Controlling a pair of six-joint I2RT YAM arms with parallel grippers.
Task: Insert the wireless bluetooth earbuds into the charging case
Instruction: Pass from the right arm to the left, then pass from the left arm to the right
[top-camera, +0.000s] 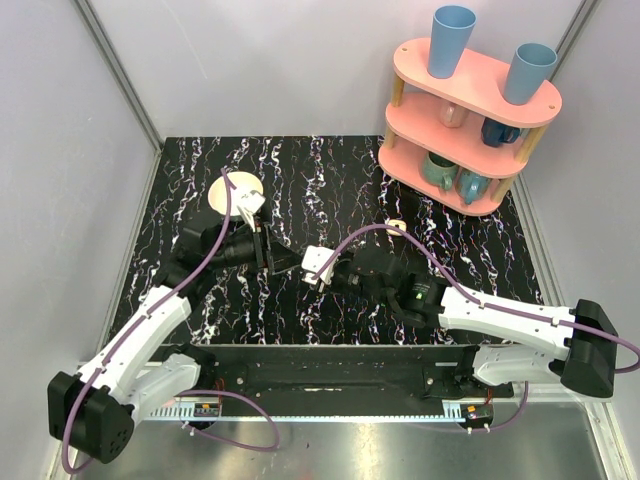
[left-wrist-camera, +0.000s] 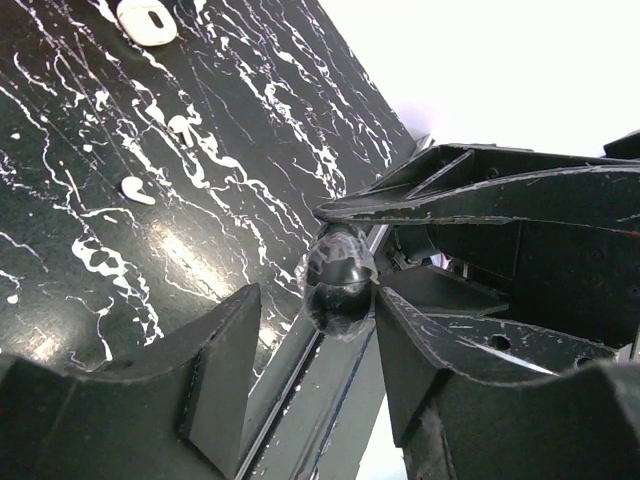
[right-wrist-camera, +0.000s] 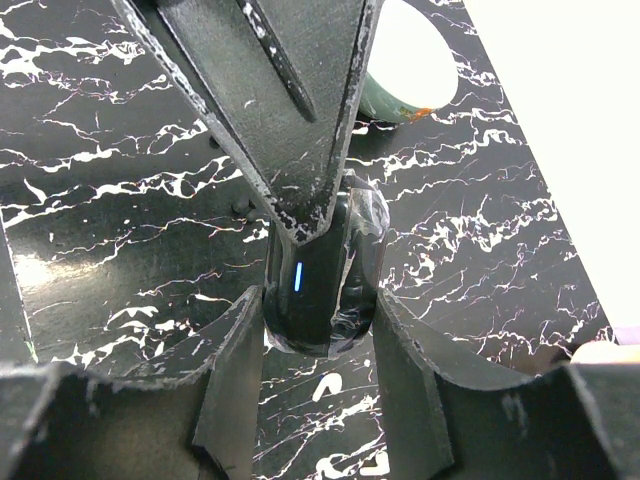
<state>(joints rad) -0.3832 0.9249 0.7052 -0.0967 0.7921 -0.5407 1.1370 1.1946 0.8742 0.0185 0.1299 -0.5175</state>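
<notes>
one dark glossy object, identity unclear, gripped by right pincer; left pincer straddles it, gap showing

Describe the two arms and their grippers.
Both the left arm and right arm wear white shells over black joints, each trailed by a looping purple cable. The left gripper and right gripper have scuffed black wedge-shaped fingers. A green light glows on the right arm.
</notes>
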